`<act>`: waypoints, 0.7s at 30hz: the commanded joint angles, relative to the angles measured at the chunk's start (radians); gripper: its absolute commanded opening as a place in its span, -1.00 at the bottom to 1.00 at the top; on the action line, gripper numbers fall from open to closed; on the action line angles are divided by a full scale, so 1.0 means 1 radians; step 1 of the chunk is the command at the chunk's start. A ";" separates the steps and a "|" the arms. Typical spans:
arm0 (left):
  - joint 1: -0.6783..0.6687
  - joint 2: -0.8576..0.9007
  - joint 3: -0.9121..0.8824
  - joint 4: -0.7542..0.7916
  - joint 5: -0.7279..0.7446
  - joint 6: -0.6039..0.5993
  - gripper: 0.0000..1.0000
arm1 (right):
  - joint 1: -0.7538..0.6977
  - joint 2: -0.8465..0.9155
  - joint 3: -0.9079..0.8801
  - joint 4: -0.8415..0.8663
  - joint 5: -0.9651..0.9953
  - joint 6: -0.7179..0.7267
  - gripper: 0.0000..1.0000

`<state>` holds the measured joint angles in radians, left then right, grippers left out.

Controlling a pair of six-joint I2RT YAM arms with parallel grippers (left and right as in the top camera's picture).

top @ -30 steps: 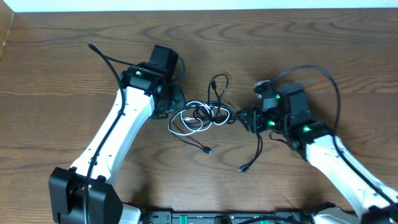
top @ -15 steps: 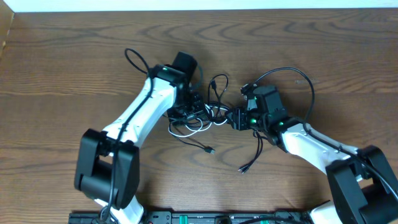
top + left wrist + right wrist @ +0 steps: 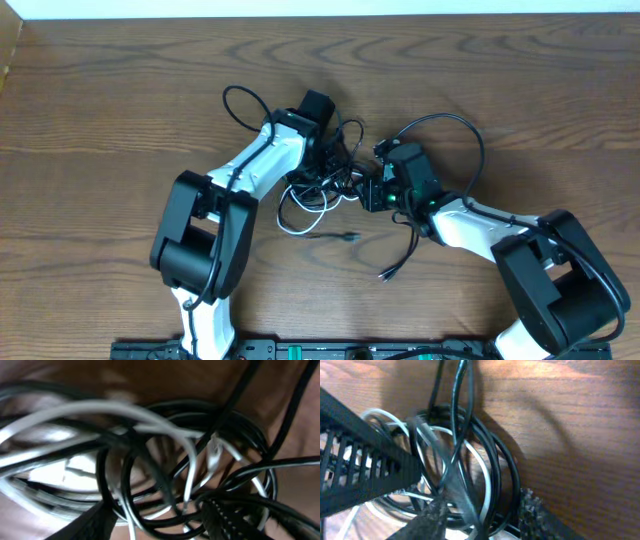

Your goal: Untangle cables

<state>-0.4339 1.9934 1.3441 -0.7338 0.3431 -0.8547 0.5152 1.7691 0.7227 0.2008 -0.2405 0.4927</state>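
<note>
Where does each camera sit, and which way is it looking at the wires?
Overhead: above the table, looking straight down; the left arm, right arm and cables show.
Left wrist: on the left arm, looking past the left gripper into the cables, very close.
Right wrist: on the right arm, looking past the right gripper at cables and wood.
Shared: both wrist views show the white cable looped among black ones.

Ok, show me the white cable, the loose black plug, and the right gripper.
white cable point(image 3: 100, 407), left wrist view, its upper arc.
loose black plug point(image 3: 384, 274), overhead view, the cable's tip.
right gripper point(image 3: 482, 515), right wrist view, between the jaws.
</note>
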 commanded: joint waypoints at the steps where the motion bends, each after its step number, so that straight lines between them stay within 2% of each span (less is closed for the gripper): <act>1: -0.013 0.027 -0.006 0.038 0.008 -0.046 -0.11 | 0.019 0.011 0.003 -0.002 0.076 0.009 -0.28; 3: -0.019 0.027 -0.007 0.043 0.008 -0.046 -0.35 | 0.019 0.011 0.003 -0.003 0.077 0.008 -0.36; 5: -0.026 0.027 -0.007 0.042 0.008 -0.045 -0.45 | 0.019 0.011 0.003 -0.003 0.077 0.008 -0.37; 8: -0.035 0.026 -0.007 0.033 0.012 -0.025 -0.45 | 0.019 0.011 0.003 -0.003 0.078 0.008 -0.37; 11: -0.027 0.007 0.005 0.029 0.039 0.078 -0.43 | 0.019 0.011 0.003 -0.003 0.078 0.008 -0.37; 13: -0.016 -0.025 0.021 0.010 0.015 0.095 -0.29 | 0.019 0.011 0.003 -0.003 0.078 0.008 -0.37; 19: -0.001 -0.086 0.023 0.006 -0.014 0.058 -0.17 | 0.019 0.011 0.003 -0.006 0.078 0.009 -0.36; 21: -0.020 -0.080 -0.002 0.006 -0.014 -0.018 -0.16 | 0.016 0.011 0.003 -0.009 0.078 0.009 -0.36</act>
<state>-0.4362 1.9228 1.3449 -0.7216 0.3378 -0.8093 0.5278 1.7699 0.7227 0.1986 -0.1749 0.4976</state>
